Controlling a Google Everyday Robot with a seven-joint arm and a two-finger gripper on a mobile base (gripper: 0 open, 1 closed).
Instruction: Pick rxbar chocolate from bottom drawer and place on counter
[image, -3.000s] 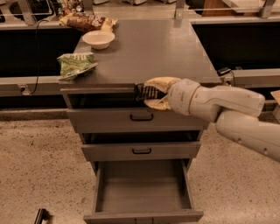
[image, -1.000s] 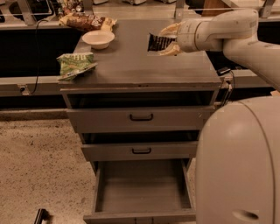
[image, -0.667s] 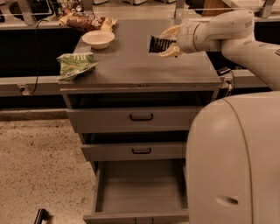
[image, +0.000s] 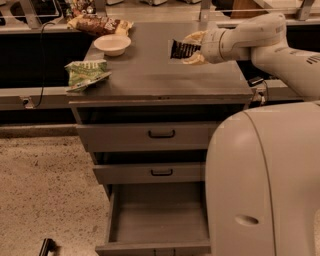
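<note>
My gripper (image: 192, 48) is opening at the rxbar chocolate (image: 181, 49), a small black wrapper with pale stripes, above the right middle of the counter (image: 150, 75). The bar sticks out to the left of the pale fingers (image: 192, 37). The bottom drawer (image: 157, 220) stands pulled open below, and its grey floor shows bare. My white arm reaches in from the right, and its large white body (image: 265, 180) hides the right part of the cabinet and of the drawer.
A green snack bag (image: 85, 72) lies at the counter's front left. A white bowl (image: 112, 44) and a brown-and-yellow snack bag (image: 97, 23) sit at the back left. Two shallower drawers with black handles (image: 161, 133) are shut. A speckled floor lies to the left.
The gripper has carried the bar from the counter's front edge up and back over the counter. Over the last second it barely moved, while the arm's white body edged left across the lower right.
</note>
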